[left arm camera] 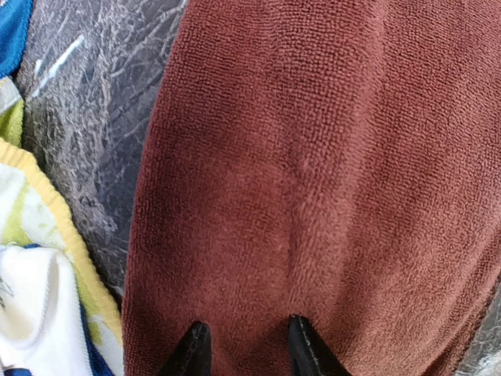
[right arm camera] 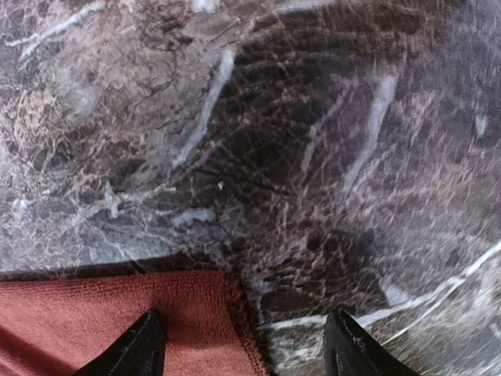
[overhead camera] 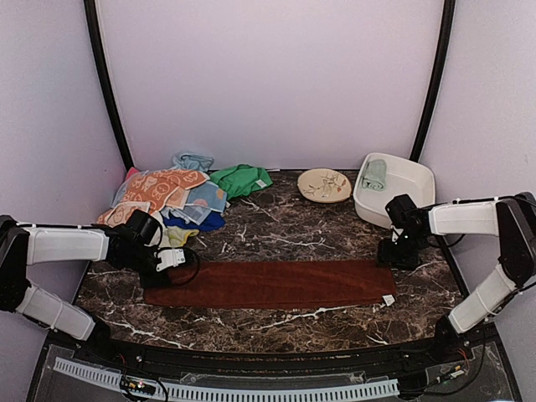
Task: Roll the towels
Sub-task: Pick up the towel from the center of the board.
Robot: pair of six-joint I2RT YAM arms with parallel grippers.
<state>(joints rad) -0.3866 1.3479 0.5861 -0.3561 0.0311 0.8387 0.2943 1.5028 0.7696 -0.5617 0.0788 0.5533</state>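
A dark maroon-brown towel (overhead camera: 268,285) lies flat as a long strip across the front of the marble table. My left gripper (overhead camera: 172,260) is at its left end. In the left wrist view the jaws (left arm camera: 249,352) are open, tips down on the maroon towel (left arm camera: 313,157). My right gripper (overhead camera: 400,255) is at the strip's far right corner. In the right wrist view it (right arm camera: 243,348) is open, one finger over the towel corner (right arm camera: 102,313), the other over bare marble. A pale mint-green towel (overhead camera: 373,174) lies rolled in the white basin (overhead camera: 410,197).
A pile of coloured towels (overhead camera: 163,197) lies at the back left, close behind my left gripper, its edge showing in the left wrist view (left arm camera: 39,258). A green cloth (overhead camera: 241,178) and a cream plate (overhead camera: 324,185) lie at the back middle.
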